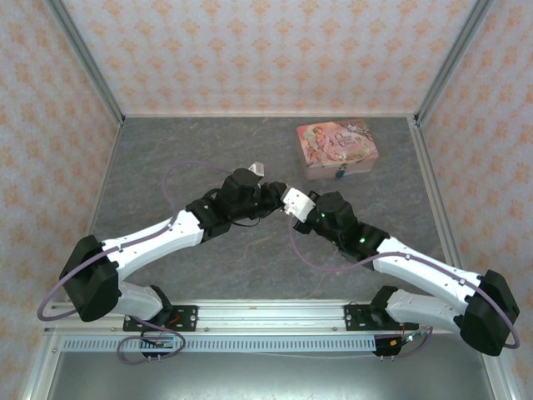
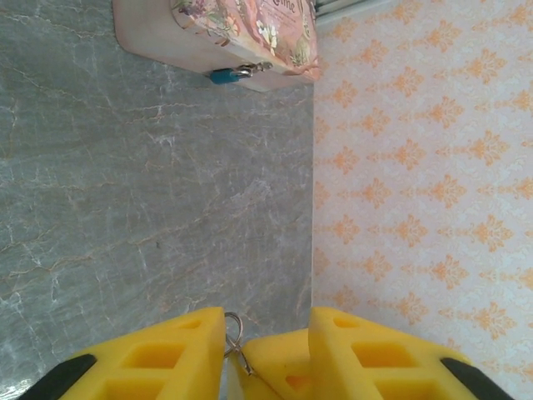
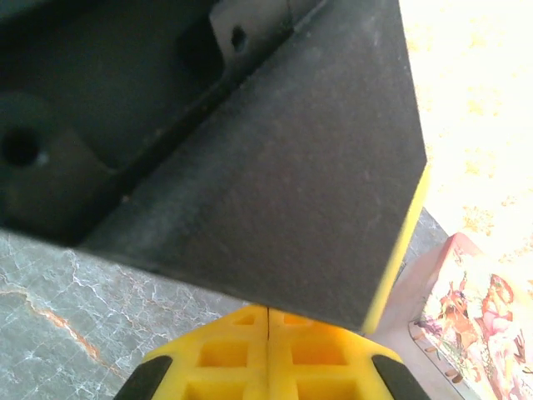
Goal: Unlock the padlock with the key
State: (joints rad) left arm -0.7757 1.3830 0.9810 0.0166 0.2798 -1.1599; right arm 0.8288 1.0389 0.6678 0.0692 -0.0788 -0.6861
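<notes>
The key (image 2: 236, 337) is sitting at bottom centre, seemingly pinched by the closed right tool (image 3: 268, 327) between the parted fingers of the left tool (image 2: 268, 323), while the padlock (image 2: 223, 76) is hanging apparently unopened on the pink box (image 2: 250, 25) at upper left, leaving insertion and turning undone.

Grey, marble-veined desk (image 1: 183, 158); lying flat on it toward the far right corner, one pink picture box (image 1: 337, 148), lid up, near the back wall (image 1: 266, 58) and the right wall (image 1: 491, 125)
</notes>
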